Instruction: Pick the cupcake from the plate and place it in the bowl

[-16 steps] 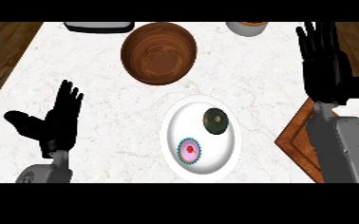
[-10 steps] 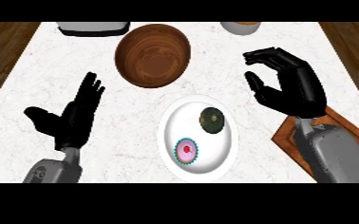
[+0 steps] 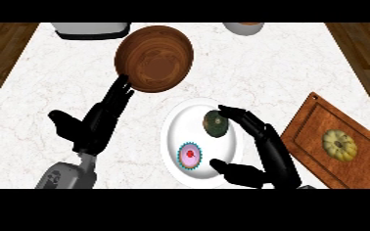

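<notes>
The counter (image 3: 289, 63) is white marble, and the wooden bowl (image 3: 154, 58) sits on it well ahead of both hands, just past the fingertips of the left hand (image 3: 94, 125), which lies open and flat and holds nothing. A wooden board (image 3: 318, 132) with a round yellow squash (image 3: 339, 144) lies just outboard of the right hand (image 3: 264, 151). The white plate (image 3: 224, 149) is between the two hands. The right hand hovers over its right rim, fingers and thumb spread wide, nothing in it. A dark green round thing (image 3: 215, 123) sits just beside those fingertips and could be nudged. The cupcake (image 3: 190, 155) lies on the plate's near left part, outside the span of thumb and fingers. It is probably light and soft, its frosting easily crushed, so the ridged sides look the safest hold.
</notes>
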Tool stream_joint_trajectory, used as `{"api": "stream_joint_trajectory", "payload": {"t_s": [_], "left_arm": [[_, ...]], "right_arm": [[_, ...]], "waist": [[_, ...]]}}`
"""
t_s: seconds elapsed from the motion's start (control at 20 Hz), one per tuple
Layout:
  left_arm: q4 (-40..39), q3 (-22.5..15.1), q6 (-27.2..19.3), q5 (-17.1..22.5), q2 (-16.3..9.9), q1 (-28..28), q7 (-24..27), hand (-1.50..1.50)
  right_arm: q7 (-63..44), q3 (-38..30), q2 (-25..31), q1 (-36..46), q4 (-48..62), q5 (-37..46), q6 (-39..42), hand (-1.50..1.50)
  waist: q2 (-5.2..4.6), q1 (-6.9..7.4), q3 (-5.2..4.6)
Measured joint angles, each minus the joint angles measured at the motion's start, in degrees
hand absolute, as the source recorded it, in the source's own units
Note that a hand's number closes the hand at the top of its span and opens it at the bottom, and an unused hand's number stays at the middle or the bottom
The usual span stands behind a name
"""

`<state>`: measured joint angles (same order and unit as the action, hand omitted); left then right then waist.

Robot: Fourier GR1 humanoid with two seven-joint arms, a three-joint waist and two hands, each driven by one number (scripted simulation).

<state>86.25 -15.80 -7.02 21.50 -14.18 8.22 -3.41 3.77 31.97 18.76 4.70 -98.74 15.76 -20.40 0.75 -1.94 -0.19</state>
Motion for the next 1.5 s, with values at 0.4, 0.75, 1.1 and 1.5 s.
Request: {"api": "stream_joint_trajectory", "payload": {"t_s": [0.4,0.75,1.1,1.5], "left_arm": [[0.7,0.1,1.6,0.5,-0.7,-0.5,-0.7,0.00],[1.2,-0.5,2.3,0.2,-0.4,-0.3,-0.9,0.00],[2.5,-0.9,2.0,-0.6,0.5,0.1,-2.1,0.00],[1.8,0.1,3.1,-0.8,0.7,0.2,-1.8,0.00]], "right_arm": [[-23.3,8.9,6.4,-0.7,-9.2,24.3,5.0,-1.50],[-50.3,14.7,-0.9,5.2,-14.8,32.5,24.0,-1.50],[-64.1,16.1,-13.8,10.7,-11.2,32.0,35.5,-1.50],[-66.6,14.0,-17.1,12.8,-3.9,30.6,38.3,-1.50]], "waist": [[0.26,-0.04,-0.24],[-0.21,1.50,-0.17],[-0.56,2.19,0.03],[-0.72,2.20,0.10]]}}
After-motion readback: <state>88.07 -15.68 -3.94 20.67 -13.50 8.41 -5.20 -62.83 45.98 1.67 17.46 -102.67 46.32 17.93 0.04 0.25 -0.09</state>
